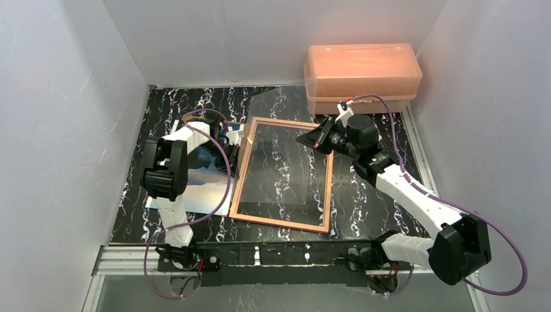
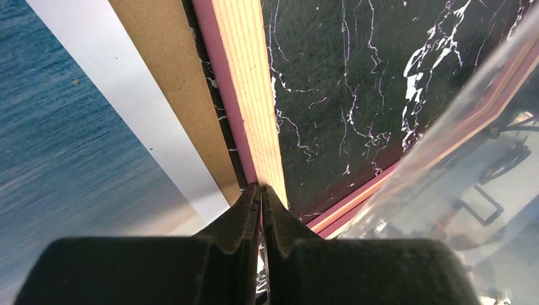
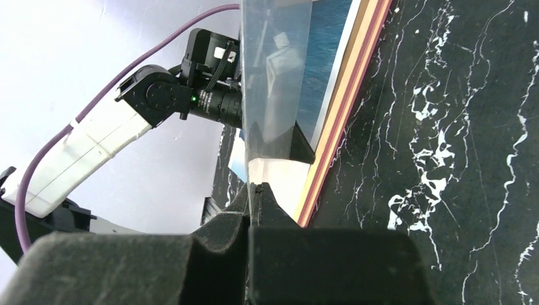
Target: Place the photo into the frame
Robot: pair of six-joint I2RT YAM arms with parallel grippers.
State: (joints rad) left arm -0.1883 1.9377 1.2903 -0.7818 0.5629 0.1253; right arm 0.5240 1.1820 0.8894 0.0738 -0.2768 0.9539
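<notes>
While the photo lies picture-up outside the frame, just left of the left pincer, the task looks barely begun: nothing sits in the frame yet. That pincer is clenched, its tips at the frame's tan rail; whether it pinches the rail cannot be told. A brown backing board lies between photo and rail. Across the frame, the right pincer grasps the clear pane, which slopes down ahead of it. Seating the pane and the photo probably remains
</notes>
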